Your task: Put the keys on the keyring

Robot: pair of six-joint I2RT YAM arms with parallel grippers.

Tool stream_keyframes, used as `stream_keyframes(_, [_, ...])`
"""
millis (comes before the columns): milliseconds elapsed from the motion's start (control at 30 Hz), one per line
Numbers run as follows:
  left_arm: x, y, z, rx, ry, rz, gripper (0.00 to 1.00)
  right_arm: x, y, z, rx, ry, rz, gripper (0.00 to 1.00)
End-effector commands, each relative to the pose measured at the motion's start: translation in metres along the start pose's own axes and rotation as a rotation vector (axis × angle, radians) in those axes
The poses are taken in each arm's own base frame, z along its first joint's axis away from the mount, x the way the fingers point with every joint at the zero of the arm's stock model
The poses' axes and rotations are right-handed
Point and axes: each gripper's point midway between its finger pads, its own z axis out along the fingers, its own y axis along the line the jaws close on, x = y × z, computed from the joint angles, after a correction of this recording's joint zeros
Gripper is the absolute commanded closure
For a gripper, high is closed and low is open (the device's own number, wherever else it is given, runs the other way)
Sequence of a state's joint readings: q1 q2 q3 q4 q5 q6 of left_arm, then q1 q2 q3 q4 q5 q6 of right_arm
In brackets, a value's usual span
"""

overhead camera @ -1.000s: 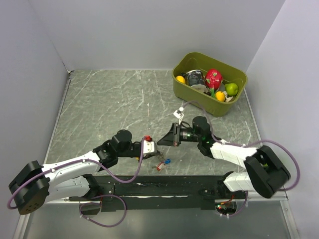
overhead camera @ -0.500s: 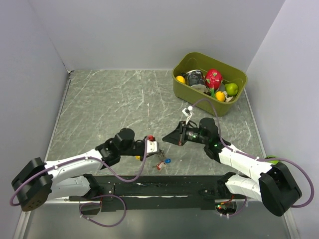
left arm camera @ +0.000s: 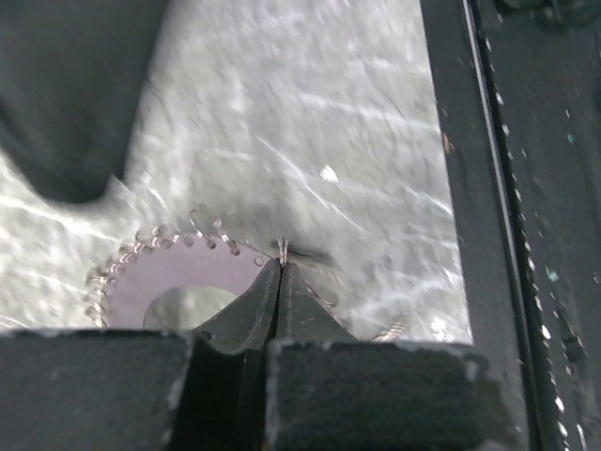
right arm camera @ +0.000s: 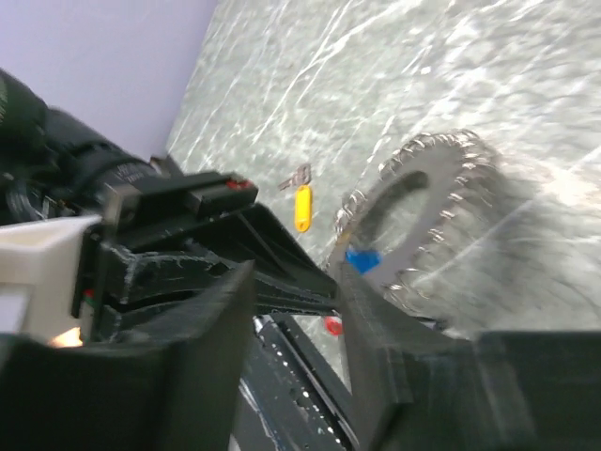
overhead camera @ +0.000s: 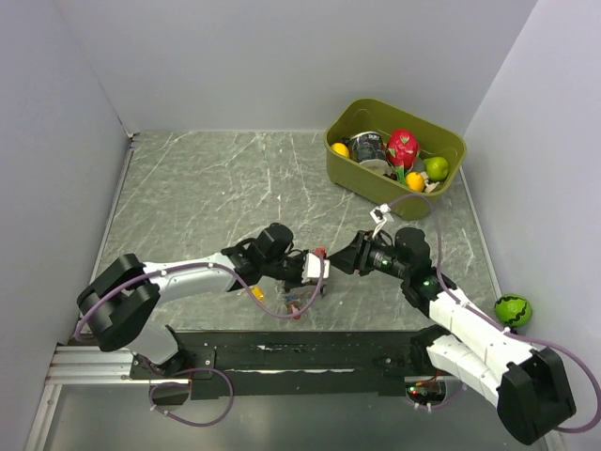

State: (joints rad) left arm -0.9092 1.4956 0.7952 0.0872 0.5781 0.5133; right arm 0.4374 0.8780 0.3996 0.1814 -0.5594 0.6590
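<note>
Along the near edge of the marbled grey surface runs the black mounting rail with both arm bases, and both arms lean inward so their claws meet just beyond its middle. Closest to the rail is the keyring, held tilted above the surface by the left claw, many small metal wire loops lining the rim of its flat grey ring. A blue-capped key and a red-capped one sit at its rim on the side nearest the claws. The left claw is fully closed, its fingertips pinched together on the thin wire of the ring at its rim. The right claw faces it from the other side with its fingers parted about halfway and nothing between them; the left claw's dark fingers show through the gap. The yellow-capped key lies loose on the surface near the ring but apart from it, on the left arm's side, silver blade pointing away from the ring. No black-capped key can be made out in any view. A striped green ball rests by the right wall. Farther back, at the right rear, stands an olive-green bin holding fruit and other small items.
</note>
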Motion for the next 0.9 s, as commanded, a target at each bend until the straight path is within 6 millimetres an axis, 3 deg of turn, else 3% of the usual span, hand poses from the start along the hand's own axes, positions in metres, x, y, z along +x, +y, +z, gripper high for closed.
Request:
stream_keyframes(0, [-0.014, -0.006, -0.012, -0.027, -0.071, 0.065, 0.99, -0.001, -0.016, -0.006, 0.071, -0.022, -0.017, 0.45])
stream_keyframes(200, [-0.011, -0.013, -0.027, -0.084, -0.104, 0.047, 0.99, 0.012, -0.017, 0.0, 0.03, 0.03, 0.049, 0.39])
stream_keyframes(400, [-0.024, -0.008, -0.041, -0.157, -0.163, 0.061, 0.99, 0.024, -0.013, 0.01, -0.055, 0.083, 0.114, 0.37])
stream_keyframes(667, [-0.034, -0.007, -0.049, -0.185, -0.203, 0.08, 0.99, 0.022, 0.001, 0.009, -0.151, 0.054, 0.129, 0.33])
stream_keyframes(867, [-0.039, -0.009, -0.05, -0.183, -0.232, 0.084, 0.99, 0.025, 0.002, 0.012, -0.184, 0.047, 0.172, 0.35])
